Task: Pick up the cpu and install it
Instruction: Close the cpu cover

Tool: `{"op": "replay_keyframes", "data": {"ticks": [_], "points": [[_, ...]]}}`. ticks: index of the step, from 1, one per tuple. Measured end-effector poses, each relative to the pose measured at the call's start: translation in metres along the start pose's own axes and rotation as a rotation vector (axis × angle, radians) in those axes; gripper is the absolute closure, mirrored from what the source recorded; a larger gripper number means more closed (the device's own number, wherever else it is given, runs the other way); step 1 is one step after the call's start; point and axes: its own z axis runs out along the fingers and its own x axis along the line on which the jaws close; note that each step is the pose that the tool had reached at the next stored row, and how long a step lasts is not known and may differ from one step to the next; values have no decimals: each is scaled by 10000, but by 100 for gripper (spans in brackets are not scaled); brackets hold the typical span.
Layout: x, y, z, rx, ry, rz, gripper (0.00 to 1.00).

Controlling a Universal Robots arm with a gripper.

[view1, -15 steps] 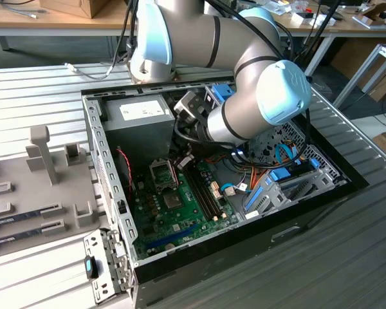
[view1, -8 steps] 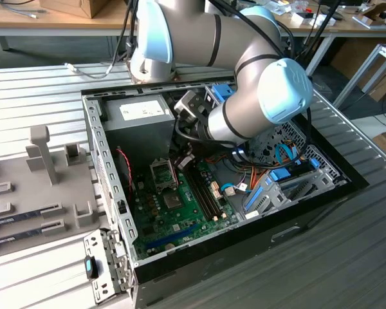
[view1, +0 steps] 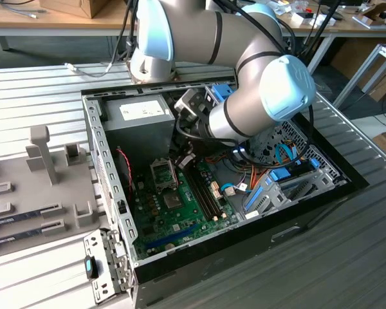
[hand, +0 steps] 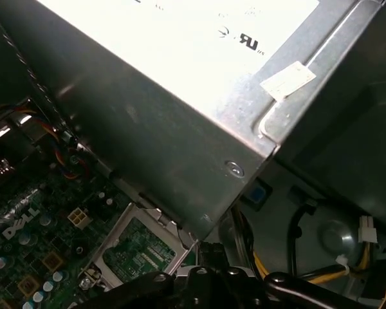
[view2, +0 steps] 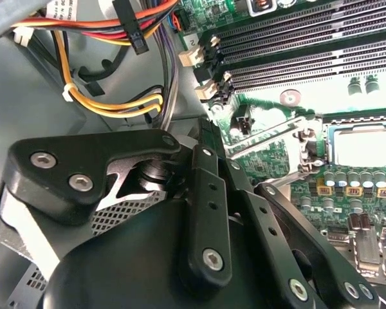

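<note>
Surface (view1: 38,96): ribbed grey metal, slats running across.
Computer case (view1: 296,215): open, black, lying directly on the surface at centre.
Grey fixture tray (view1: 32,187): on the surface at the exterior view's left, beside the case.

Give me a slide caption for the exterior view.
Robot arm reaching into an open computer case, end effector near the motherboard CPU socket.

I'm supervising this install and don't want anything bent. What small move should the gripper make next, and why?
Probably a small shift sideways toward the socket: in the second wrist view the gripper sits beside it, next to the raised retention frame, with cables close behind. The silvery square in the socket may be the cpu; I cannot tell.
</note>
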Motion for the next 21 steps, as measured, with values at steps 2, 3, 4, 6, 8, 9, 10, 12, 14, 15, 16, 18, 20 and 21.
{"op": "replay_keyframes", "data": {"ticks": [2,3,4,6,8,9,10,12,14,15,16,18,20,21], "points": [[1,3,-9,-1,14,-26,89],[1,5,-14,-2,20,-40,89],[1,7,-20,-2,27,-53,89],[2,10,-29,-5,37,-78,89],[2,15,-41,-6,51,-106,89],[2,20,-51,-11,59,-126,89],[2,26,-65,-17,64,-148,89],[2,40,-95,-27,76,-186,89],[2,49,-117,-30,88,-213,89],[3,57,-139,-32,101,-241,89],[3,60,-148,-34,110,-261,89],[4,60,-149,-37,119,-287,89],[6,61,-150,-38,146,-334,89],[8,62,-150,-41,163,-372,89]]}}
